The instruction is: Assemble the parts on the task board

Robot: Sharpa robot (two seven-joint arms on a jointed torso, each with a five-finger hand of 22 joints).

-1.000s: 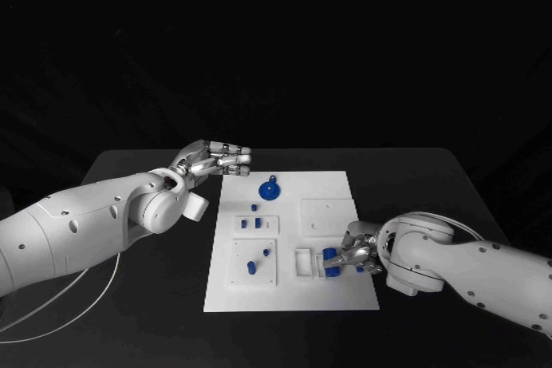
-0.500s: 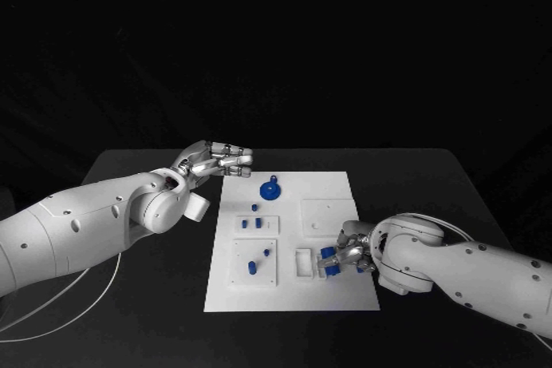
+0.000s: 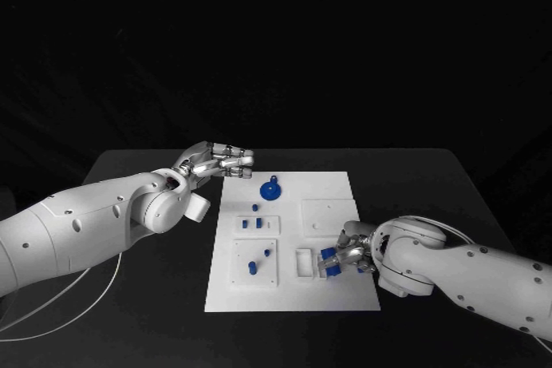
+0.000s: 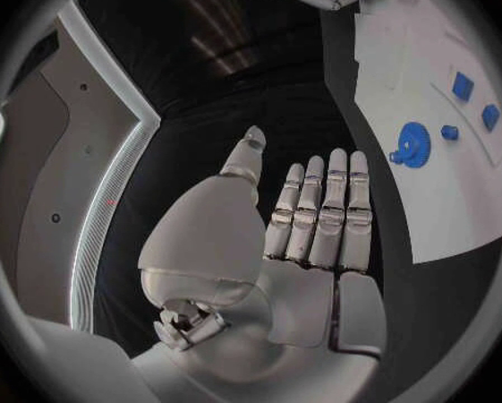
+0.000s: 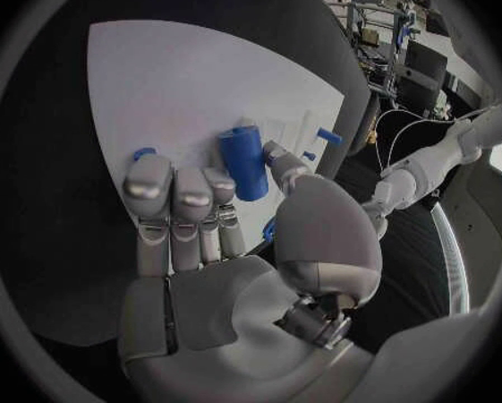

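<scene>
The white task board [image 3: 288, 292] lies in the middle of the black table. My right hand [image 3: 354, 251] rests low over the board's right side and pinches a blue cylinder [image 3: 329, 262] [image 5: 242, 162] between thumb [image 5: 286, 172] and fingers, close to a small white holder [image 3: 305, 262]. My left hand [image 3: 218, 160] [image 4: 312, 228] hovers off the board's far left corner, its fingers straight and side by side, holding nothing. A blue gear-shaped part [image 3: 270, 191] [image 4: 412, 141] lies on the far part of the board.
Two small blue pieces [image 3: 252, 222] stand in a small white plate mid-board, and two more [image 3: 258, 260] sit in the plate nearer me. A raised white square [image 3: 325, 214] lies beside the right hand. A white cable [image 3: 69, 292] trails on the table's left.
The right arm has shifted slightly leftward, with the hand and cylinder staying by the white holder. The left hand has not moved.
</scene>
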